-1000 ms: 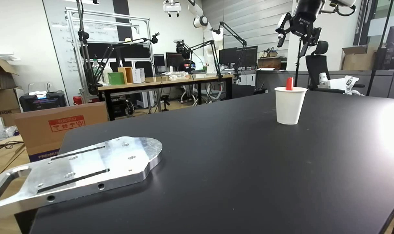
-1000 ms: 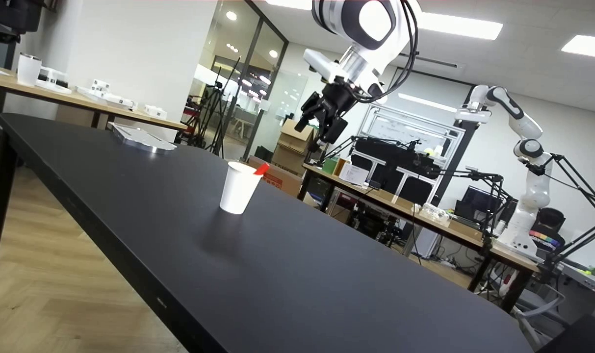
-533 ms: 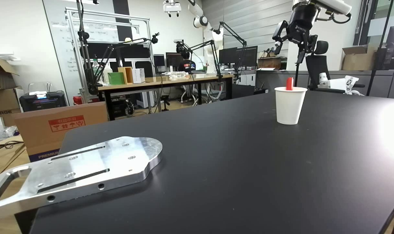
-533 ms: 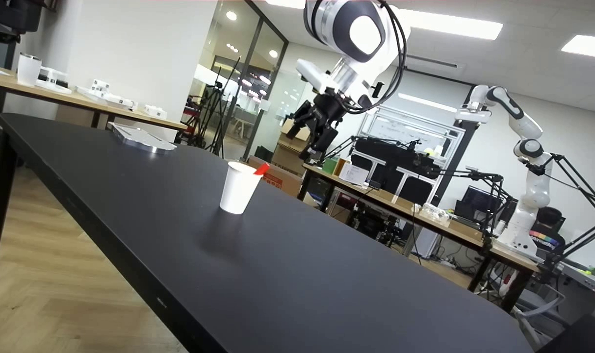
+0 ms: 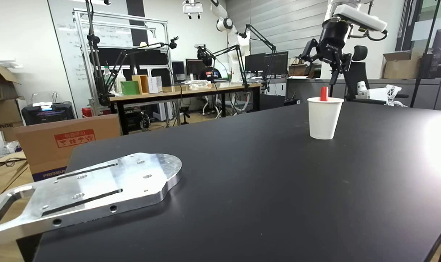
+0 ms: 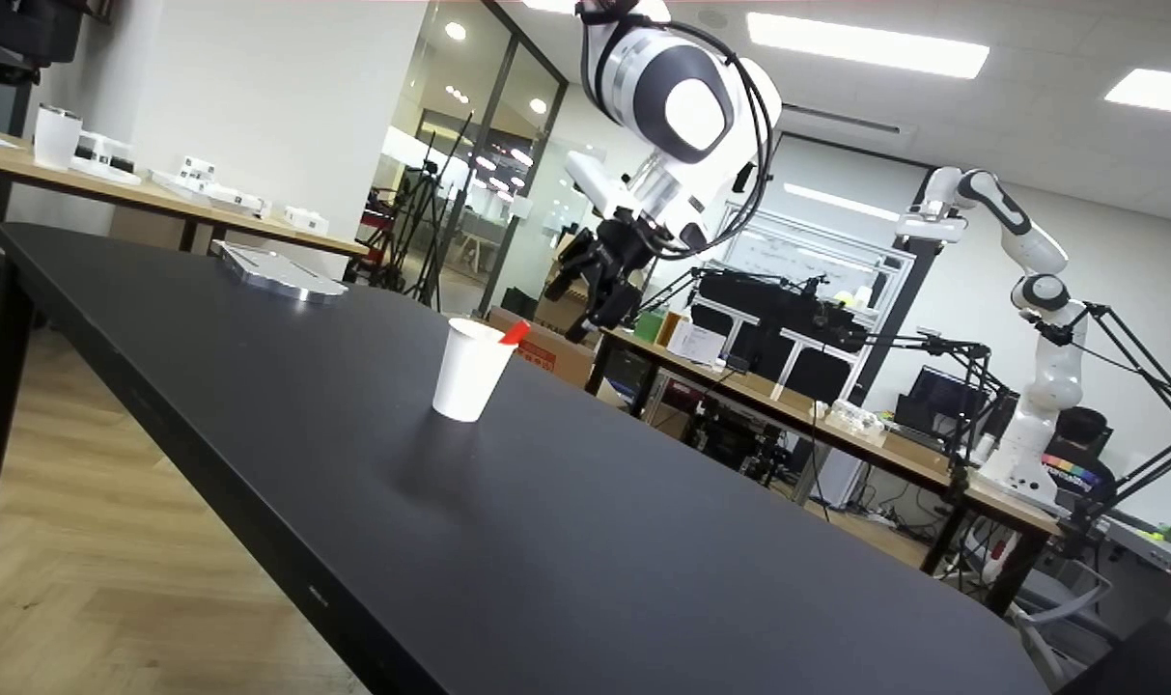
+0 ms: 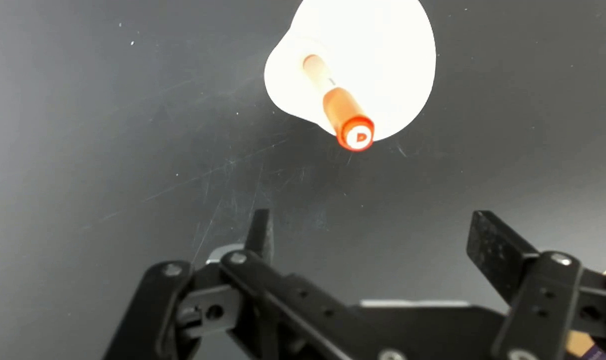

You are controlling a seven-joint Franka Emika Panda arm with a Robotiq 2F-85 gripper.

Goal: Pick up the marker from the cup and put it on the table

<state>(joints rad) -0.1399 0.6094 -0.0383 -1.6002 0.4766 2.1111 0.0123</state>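
Observation:
A white paper cup stands upright on the black table. It also shows in an exterior view and in the wrist view, where it is overexposed. A red marker leans inside the cup with its capped end above the rim; it also shows in an exterior view. In the wrist view the marker points toward the camera, beyond the fingertips. My gripper is open and empty. It hangs above the cup, apart from cup and marker, tilted in both exterior views.
A silver metal plate lies at one end of the table, away from the cup; it also shows in an exterior view. A cardboard box stands on the floor beyond the table edge. Another table with equipment stands behind.
My gripper has moved down and toward the left in both exterior views, nearer to the cup. It stays open. The cup and the marker have not moved.

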